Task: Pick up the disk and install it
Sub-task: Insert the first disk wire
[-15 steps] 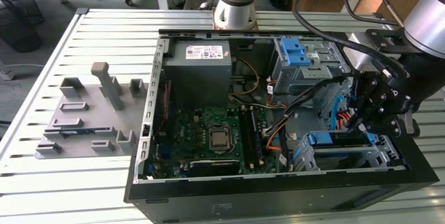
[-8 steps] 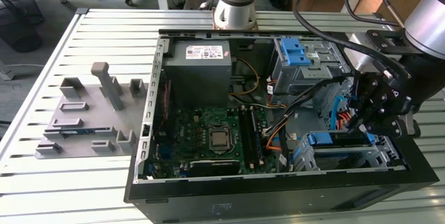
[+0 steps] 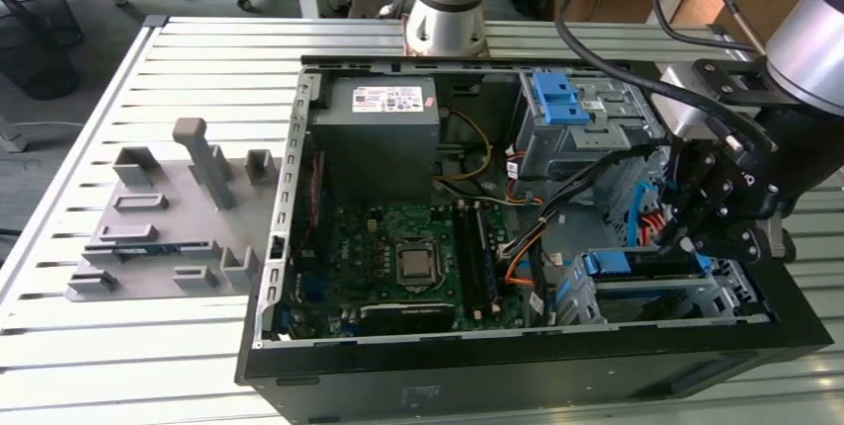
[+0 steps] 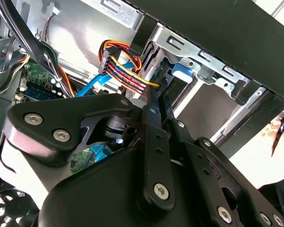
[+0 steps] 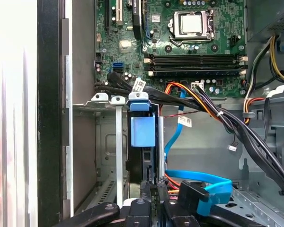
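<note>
1. I am looking at an open computer case (image 3: 528, 371) lying on a slatted metal worktop (image 3: 198, 59), motherboard (image 3: 389, 247) exposed.
2. The disk (image 3: 620, 265) sits edge-on in the metal drive cage (image 3: 686, 297) at the lower right of the exterior view; its blue frame end (image 5: 143, 132) faces the first wrist view.
3. The black end effector (image 3: 706, 232) hangs right at that cage, close over the disk. I cannot tell whether it is gripping.
4. Bundled cables (image 5: 199, 101) run just beside the bay.
5. My judgement: the disk is rigid, fairly dense, smooth-sided and shock-sensitive, so hold it by the long framed edges, not the labelled face.
</note>
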Robot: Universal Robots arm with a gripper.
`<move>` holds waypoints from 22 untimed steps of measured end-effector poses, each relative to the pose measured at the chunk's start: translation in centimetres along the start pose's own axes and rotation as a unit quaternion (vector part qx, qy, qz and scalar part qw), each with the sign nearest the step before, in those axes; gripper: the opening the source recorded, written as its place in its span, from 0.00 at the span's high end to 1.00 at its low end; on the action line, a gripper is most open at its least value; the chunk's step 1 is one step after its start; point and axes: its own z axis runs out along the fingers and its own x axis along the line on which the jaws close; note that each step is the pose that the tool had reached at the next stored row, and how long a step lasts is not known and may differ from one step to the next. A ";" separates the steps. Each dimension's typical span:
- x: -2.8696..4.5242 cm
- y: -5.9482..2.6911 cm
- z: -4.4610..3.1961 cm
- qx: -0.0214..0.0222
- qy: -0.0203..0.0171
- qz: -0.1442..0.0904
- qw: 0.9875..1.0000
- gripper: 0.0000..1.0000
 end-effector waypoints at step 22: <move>0.07 0.00 -0.09 -0.002 0.000 0.000 1.000 0.76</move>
